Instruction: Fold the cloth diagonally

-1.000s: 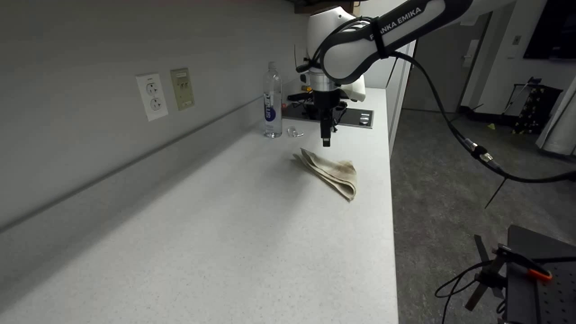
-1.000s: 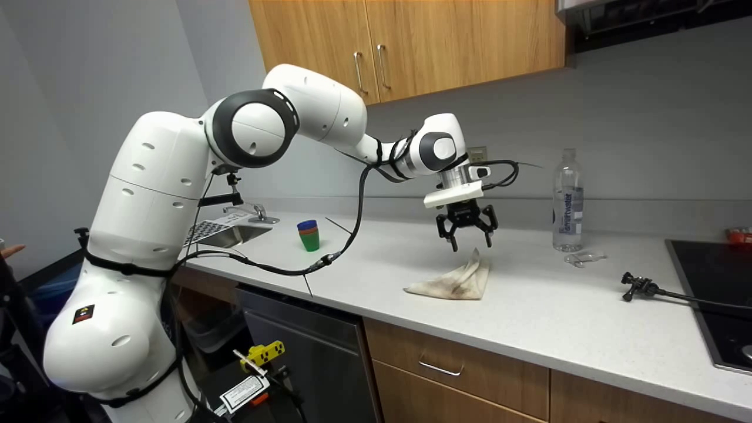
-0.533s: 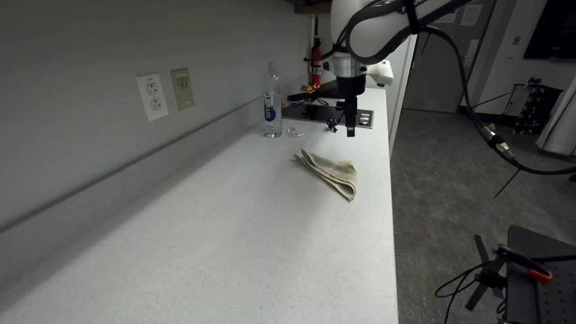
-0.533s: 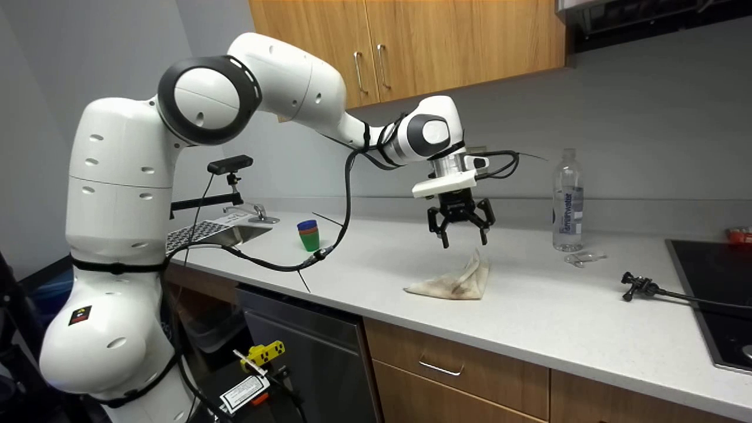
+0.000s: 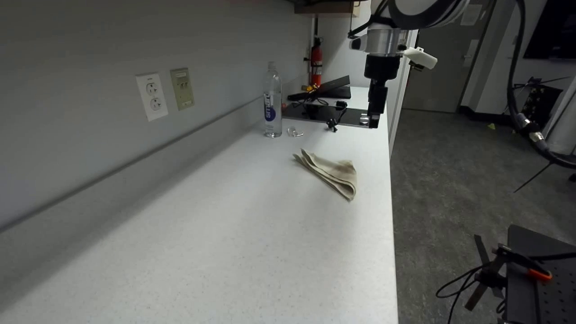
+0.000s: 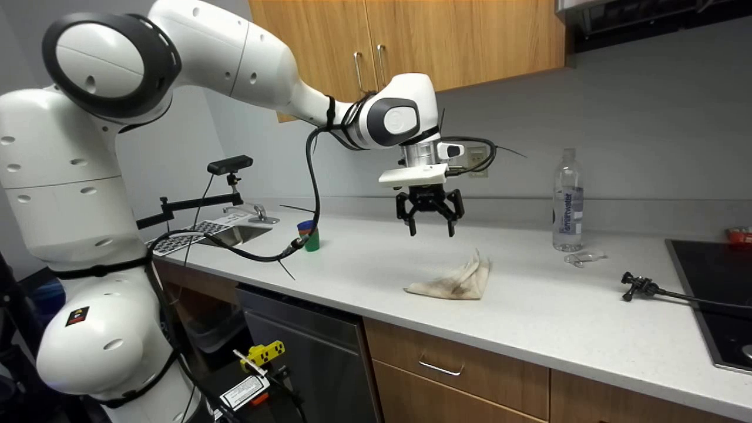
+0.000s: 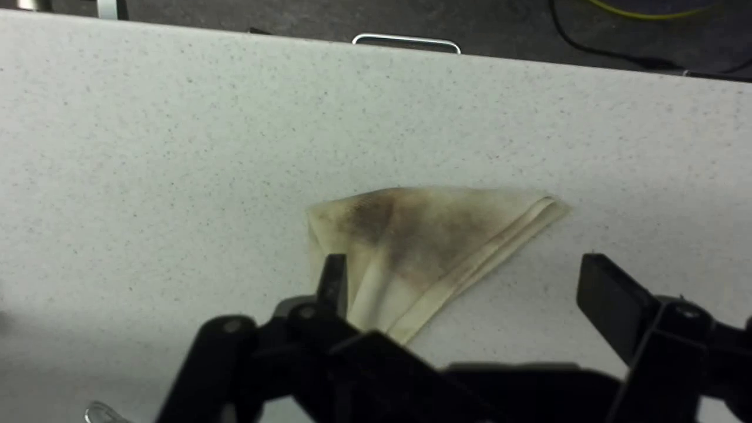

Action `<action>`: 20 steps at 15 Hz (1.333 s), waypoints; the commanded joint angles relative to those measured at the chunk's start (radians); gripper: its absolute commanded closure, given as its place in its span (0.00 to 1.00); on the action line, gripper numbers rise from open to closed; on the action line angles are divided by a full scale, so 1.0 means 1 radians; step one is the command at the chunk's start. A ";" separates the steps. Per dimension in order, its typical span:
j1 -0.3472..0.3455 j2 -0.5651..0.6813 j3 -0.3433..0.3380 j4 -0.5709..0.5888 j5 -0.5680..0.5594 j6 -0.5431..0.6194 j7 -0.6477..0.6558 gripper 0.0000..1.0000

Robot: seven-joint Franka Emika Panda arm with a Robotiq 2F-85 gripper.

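Observation:
The cloth [image 5: 336, 173] lies on the counter, folded over into a rough triangle with layered edges. It is beige with brown stains, and one peak stands up a little in an exterior view [image 6: 455, 285]. In the wrist view the cloth [image 7: 435, 235] lies below the fingers, its lower end hidden behind the left finger. My gripper [image 6: 432, 233] is open and empty, pointing down, above the counter and apart from the cloth. It also shows edge-on in an exterior view [image 5: 373, 122], and its spread fingers show in the wrist view [image 7: 464, 258].
A tall water bottle [image 6: 568, 205] stands near the wall, with a small clear plastic piece [image 6: 584, 257] beside it. A black mount with a cable [image 6: 640, 286] lies near the cooktop [image 6: 717, 294]. Stacked cups [image 6: 311, 241] stand near the sink. The counter's front edge [image 7: 235, 36] runs close by.
My gripper has risen and moved away from the cloth, leftward in an exterior view and toward the counter's front edge. The fingers stay open. The cloth has not visibly moved.

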 commanded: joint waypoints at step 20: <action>0.038 -0.131 -0.023 -0.128 0.145 0.093 -0.114 0.00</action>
